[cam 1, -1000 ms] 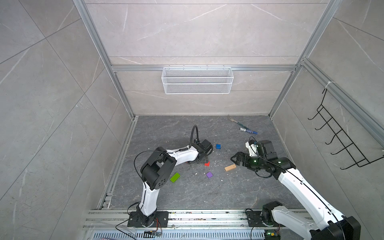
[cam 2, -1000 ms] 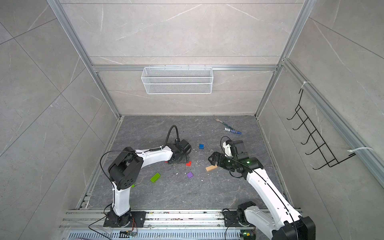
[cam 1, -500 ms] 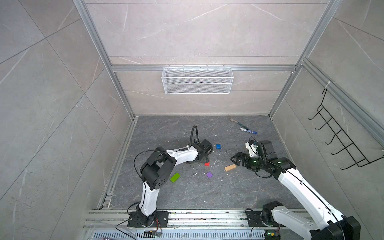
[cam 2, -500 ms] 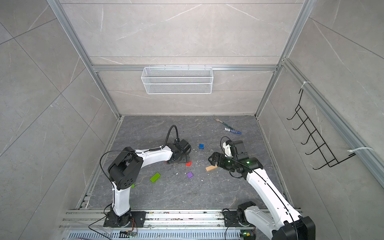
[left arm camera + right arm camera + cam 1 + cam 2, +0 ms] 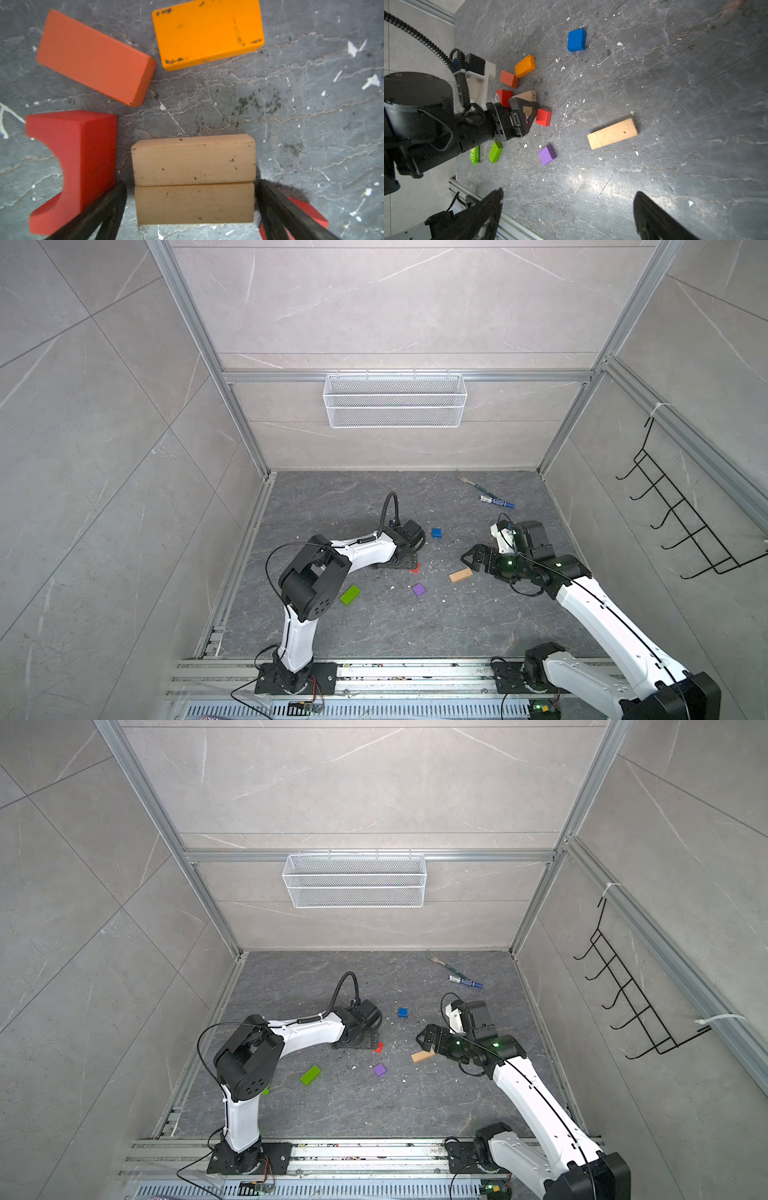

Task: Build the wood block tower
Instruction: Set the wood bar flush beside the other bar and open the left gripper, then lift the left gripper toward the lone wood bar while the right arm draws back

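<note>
The only writing I can read is "58", inked on the end of a tan bar (image 5: 534,96) under the left gripper (image 5: 192,199). The marker (image 5: 496,501) and the green wrapper (image 5: 474,154) carry print too small to make out.

I count ten blocks, all on the floor (image 5: 374,626): three tan bars, one orange bar (image 5: 207,33), one red-orange bar (image 5: 95,58), one green bar (image 5: 495,152), one red arch (image 5: 70,170), a red cube (image 5: 543,117), a blue cube (image 5: 576,40) and a purple cube (image 5: 547,154).

Two tan bars lie long edge to long edge between the left gripper's fingers (image 5: 110,207). The fingers stand spread wide, with a sliver of gap at each end, and grip nothing. That pair is all there is of the tower. The arch sits just beside one finger and the red cube just behind the other. The orange and red-orange bars lie near the pair without touching it.

The third tan bar (image 5: 460,575) lies alone near the right gripper (image 5: 568,192), whose jaws are fully spread and hold nothing. The blue cube, purple cube and green bar each have floor all round them.

One fork (image 5: 465,479) lies with the marker near the back wall. The widest open floor runs between the blocks and the front rail (image 5: 374,672).
</note>
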Available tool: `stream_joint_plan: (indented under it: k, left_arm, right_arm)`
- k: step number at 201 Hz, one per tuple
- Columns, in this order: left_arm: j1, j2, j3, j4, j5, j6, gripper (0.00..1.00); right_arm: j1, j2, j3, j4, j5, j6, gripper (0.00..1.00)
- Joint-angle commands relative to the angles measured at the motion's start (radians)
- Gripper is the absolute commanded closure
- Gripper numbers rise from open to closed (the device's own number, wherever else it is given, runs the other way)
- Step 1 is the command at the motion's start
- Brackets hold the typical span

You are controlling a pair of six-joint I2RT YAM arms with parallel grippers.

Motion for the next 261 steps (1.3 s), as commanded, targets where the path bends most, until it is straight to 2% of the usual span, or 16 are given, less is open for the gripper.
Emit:
stream_joint_plan:
  k: [1,141,189,223,261]
  left_arm:
    - [-0.006,-0.047,0.028,-0.029,-0.004,0.035,0.00]
    - [-0.018,-0.100,0.085,-0.060,0.003,0.053,0.00]
    - [-0.073,-0.127,0.113,-0.023,0.071,0.027,0.02]
    - [-0.107,-0.123,0.130,0.001,0.137,-0.023,0.04]
    - [-0.175,-0.128,0.087,0.110,0.166,-0.075,0.04]
  right_arm:
    - [0.007,-0.003,-0.010,0.003,-0.007,-0.012,0.01]
    - [0.007,-0.005,0.004,-0.005,0.006,-0.014,0.01]
    - [0.007,-0.055,-0.028,-0.016,0.128,0.019,0.01]
    - [0.008,-0.040,-0.062,-0.023,0.144,0.021,0.01]
    - [0.007,-0.145,-0.104,-0.038,0.267,0.099,0.01]
